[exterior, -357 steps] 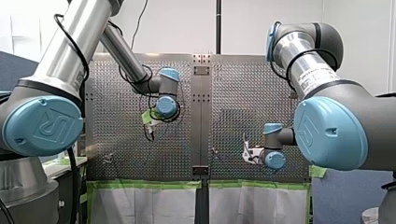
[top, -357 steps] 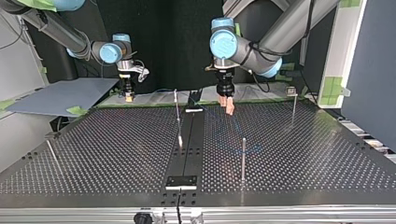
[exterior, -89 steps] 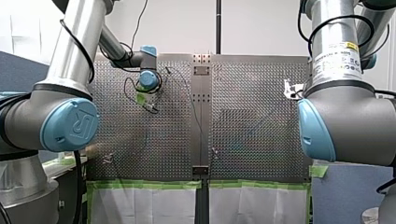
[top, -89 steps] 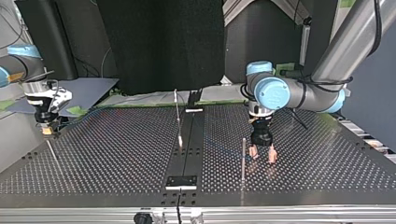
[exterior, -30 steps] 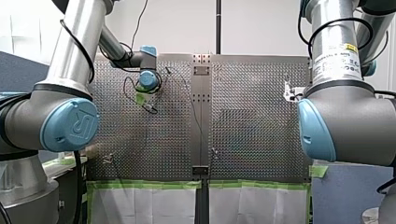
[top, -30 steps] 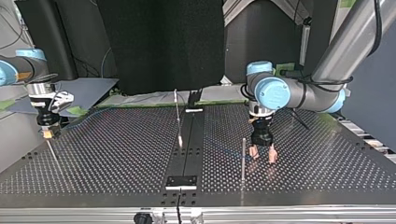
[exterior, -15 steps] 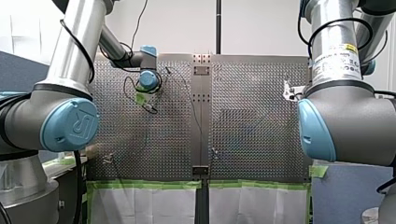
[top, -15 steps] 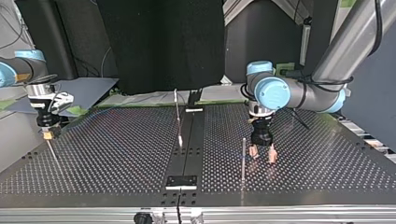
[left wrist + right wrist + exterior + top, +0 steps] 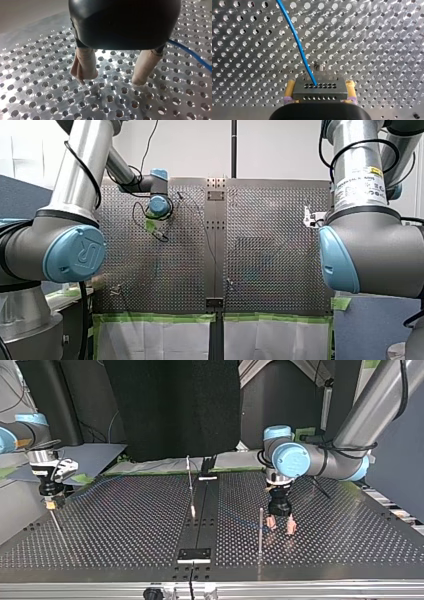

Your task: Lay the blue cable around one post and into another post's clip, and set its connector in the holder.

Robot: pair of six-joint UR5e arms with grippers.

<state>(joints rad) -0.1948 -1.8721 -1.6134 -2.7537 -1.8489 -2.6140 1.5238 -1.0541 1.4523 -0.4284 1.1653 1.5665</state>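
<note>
In the right wrist view my right gripper (image 9: 320, 98), with yellow pads, is shut on a grey metal connector (image 9: 320, 90). The blue cable (image 9: 296, 40) runs out of the connector over the perforated plate. A post's tip (image 9: 319, 66) stands just ahead of it. At the top view's left this gripper (image 9: 50, 504) hovers over a thin leaning post (image 9: 56, 526). My left gripper (image 9: 280, 525) stands open, its beige fingers (image 9: 83, 65) just above the plate with nothing between them. An upright post (image 9: 260, 530) is beside it, and the cable (image 9: 191, 54) passes next to one finger.
A third post (image 9: 190, 487) rises near the black centre strip (image 9: 200, 525), which carries a bracket (image 9: 194, 555) at the near end and another (image 9: 207, 478) at the far end. Green tape lines the table's far edge (image 9: 165, 466).
Since the earliest frames both grippers have travelled far across the table, my right one carrying the connector to the thin post. Over the last second nothing has visibly moved.
</note>
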